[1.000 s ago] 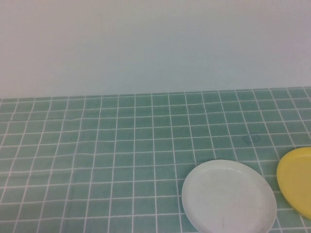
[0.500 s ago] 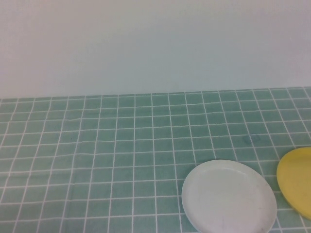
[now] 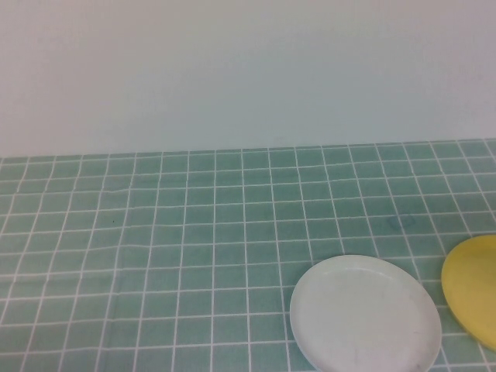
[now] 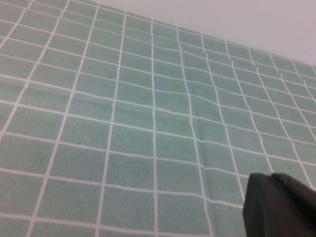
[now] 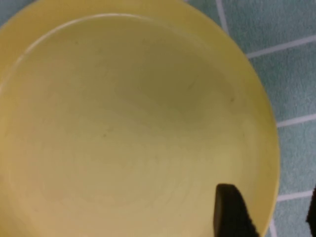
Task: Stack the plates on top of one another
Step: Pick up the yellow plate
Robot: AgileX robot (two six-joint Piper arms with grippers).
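Right gripper (image 5: pixel 269 210) hangs directly over the yellow plate (image 5: pixel 133 128), fingers part open, nothing held. That plate lies at the near right of the desk (image 3: pixel 155 256), just right of the white plate (image 3: pixel 364 314). Left gripper (image 4: pixel 282 207), pressed together, sits over bare cloth. The right arm is judged nearer.

No readable text, label, brand, number or sign shows on anything in view.
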